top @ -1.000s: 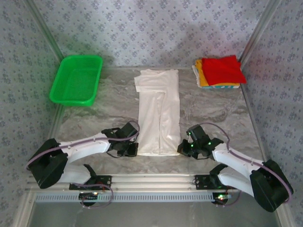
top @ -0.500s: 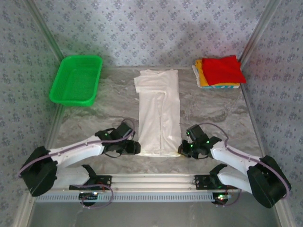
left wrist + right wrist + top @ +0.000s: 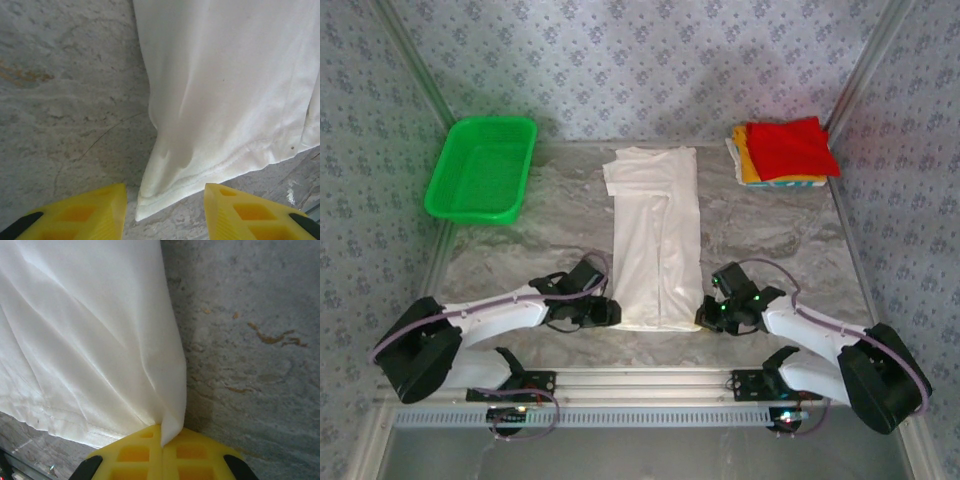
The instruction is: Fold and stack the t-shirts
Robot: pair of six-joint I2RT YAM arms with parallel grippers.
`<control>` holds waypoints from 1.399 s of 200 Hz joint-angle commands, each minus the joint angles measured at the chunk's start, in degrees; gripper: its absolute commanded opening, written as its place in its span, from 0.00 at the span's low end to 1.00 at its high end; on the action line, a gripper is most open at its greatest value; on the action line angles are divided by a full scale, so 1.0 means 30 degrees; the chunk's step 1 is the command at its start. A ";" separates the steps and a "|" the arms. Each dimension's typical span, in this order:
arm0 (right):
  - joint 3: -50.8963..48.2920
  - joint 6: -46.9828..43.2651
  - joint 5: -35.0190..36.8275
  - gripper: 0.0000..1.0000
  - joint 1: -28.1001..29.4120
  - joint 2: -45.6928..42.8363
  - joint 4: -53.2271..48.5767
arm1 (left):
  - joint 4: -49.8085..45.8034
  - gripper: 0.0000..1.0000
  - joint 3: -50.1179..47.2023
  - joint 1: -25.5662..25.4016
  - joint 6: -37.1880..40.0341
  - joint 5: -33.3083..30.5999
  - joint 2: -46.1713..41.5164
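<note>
White t-shirt (image 3: 655, 240): folded into a long narrow strip, flat at the middle of the table (image 3: 770, 240) — long axis 12 to 6 o'clock, hem at the 6 o'clock end, nearest the arm bases.
Near-right corner: pinched between the closed fingers of the right gripper (image 3: 162, 437), cloth drawn into a small peak at the pinch.
Near-left corner: flat on the table, tip lying in the gap of the left gripper (image 3: 165, 200), fingers parted, not clamped on anything; rest of the strip running off toward 12 o'clock from that gap.
Nearer arm: left for this corner; right occupied at the other end of the hem.
Coming move, likely: closing on the left corner — then both hem ends ready to travel up the long axis toward 12 o'clock.
Folded stack (image 3: 785, 150): red on top, yellow-orange beneath, at 1 o'clock from the strip, well apart.
Green basket (image 3: 482, 168): at 11 o'clock, well apart.
</note>
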 commanded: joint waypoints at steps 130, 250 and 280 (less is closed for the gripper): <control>0.0888 -0.0040 0.0156 0.00 0.1242 -0.1685 -0.0591 | 0.1160 0.00 0.0024 -0.0672 -0.0611 -0.0102 -0.0596; 0.5702 -0.2086 0.0133 0.00 -0.1034 0.0224 -0.3529 | -0.0257 0.00 0.3991 0.1837 0.1345 0.1524 -0.0839; 0.8947 -0.4121 -0.0205 0.00 -0.2970 0.3042 -0.4151 | -0.0850 0.00 0.6921 0.4163 0.2695 0.2568 0.1634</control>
